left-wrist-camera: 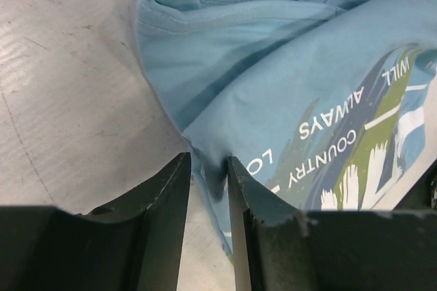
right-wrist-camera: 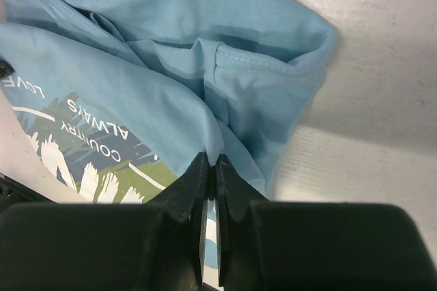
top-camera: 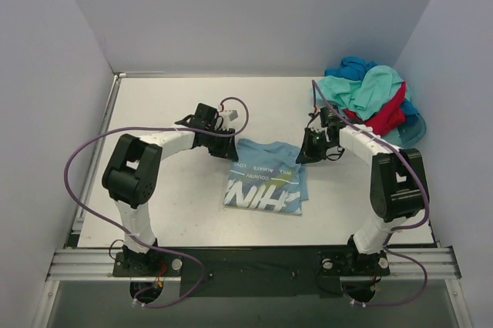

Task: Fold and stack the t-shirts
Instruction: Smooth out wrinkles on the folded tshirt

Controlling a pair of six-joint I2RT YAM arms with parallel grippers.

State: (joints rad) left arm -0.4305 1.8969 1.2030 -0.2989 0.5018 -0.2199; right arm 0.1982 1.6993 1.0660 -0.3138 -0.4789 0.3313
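A light sky-blue t-shirt (top-camera: 266,182) with white print lies partly folded on the table between the arms. My left gripper (top-camera: 228,151) is at its far left corner. In the left wrist view (left-wrist-camera: 208,161) the jaws stand a little apart, with a puckered edge of the shirt (left-wrist-camera: 287,65) between them and the table showing through the gap. My right gripper (top-camera: 306,155) is at the far right corner. In the right wrist view (right-wrist-camera: 214,161) it is pinched shut on a fold of the shirt (right-wrist-camera: 171,93).
A pile of mint-green, red and deeper blue shirts (top-camera: 373,101) sits at the back right corner, over a teal tub (top-camera: 414,129). White walls close in the table (top-camera: 154,112) on three sides. A purple cable loops off each arm.
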